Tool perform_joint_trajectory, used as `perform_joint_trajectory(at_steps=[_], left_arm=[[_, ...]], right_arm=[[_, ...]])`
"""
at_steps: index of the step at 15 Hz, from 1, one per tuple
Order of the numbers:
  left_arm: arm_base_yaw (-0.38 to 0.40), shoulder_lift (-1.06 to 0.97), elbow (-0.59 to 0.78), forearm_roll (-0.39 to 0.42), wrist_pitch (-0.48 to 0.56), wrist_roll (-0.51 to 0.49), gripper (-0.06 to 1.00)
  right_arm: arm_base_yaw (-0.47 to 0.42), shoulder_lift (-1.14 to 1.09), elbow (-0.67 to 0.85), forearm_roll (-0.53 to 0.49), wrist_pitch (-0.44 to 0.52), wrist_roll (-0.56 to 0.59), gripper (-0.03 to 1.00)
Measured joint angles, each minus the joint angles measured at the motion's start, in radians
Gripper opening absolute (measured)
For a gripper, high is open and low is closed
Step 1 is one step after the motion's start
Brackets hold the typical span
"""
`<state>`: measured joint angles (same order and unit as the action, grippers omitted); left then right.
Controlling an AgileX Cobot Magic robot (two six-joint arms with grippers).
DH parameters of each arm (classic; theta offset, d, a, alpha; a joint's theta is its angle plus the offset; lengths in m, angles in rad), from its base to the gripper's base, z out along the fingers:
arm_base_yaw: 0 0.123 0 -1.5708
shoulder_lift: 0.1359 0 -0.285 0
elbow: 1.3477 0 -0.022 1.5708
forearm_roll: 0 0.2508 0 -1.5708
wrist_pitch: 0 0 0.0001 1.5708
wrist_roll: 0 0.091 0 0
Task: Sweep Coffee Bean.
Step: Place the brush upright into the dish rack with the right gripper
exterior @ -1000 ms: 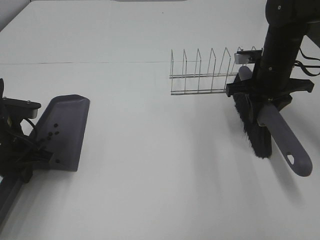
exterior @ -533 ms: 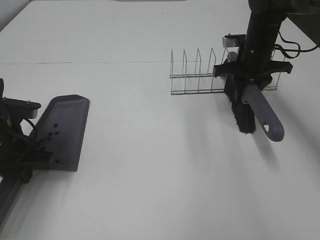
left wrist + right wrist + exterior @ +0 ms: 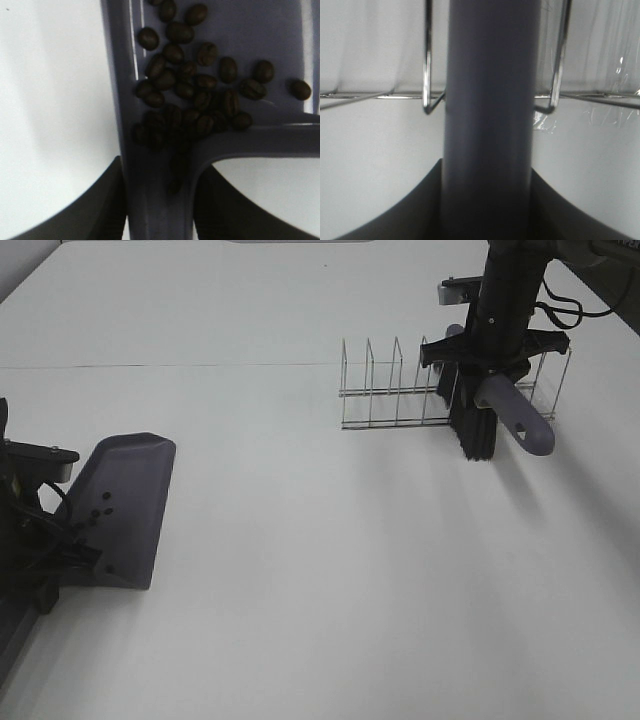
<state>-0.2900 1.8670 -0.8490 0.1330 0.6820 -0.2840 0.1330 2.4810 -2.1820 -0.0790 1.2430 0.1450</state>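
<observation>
Brush (image 3: 510, 412), clamped in right end effector (image 3: 493, 358), shifted to rack (image 3: 395, 390). Left end effector (image 3: 160, 210) clamps dustpan (image 3: 125, 505) holding beans (image 3: 195, 95).

right arm (image 3: 505, 300): matte black, boxy column link. pale grey plate (image 3: 458, 288) near its upper end. black cables (image 3: 565, 308) loop off one side. flat black crossbar (image 3: 545, 340) lower down.
left arm (image 3: 20, 540): black as well, thin black wiring, small grey-topped bracket (image 3: 45, 454).
wrist views: fingers (image 3: 107, 212) near-black, smooth, with curved inner edges. same look on the right side (image 3: 415, 210).
</observation>
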Motion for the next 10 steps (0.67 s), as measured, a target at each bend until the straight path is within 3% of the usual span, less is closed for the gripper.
perform_joint_trajectory(at_steps=[10], left_arm=[[0.0, 0.0, 0.0, -0.038, 0.006, 0.0, 0.35]], right_arm=[[0.0, 0.0, -0.001, 0.001, -0.004, 0.051, 0.28]])
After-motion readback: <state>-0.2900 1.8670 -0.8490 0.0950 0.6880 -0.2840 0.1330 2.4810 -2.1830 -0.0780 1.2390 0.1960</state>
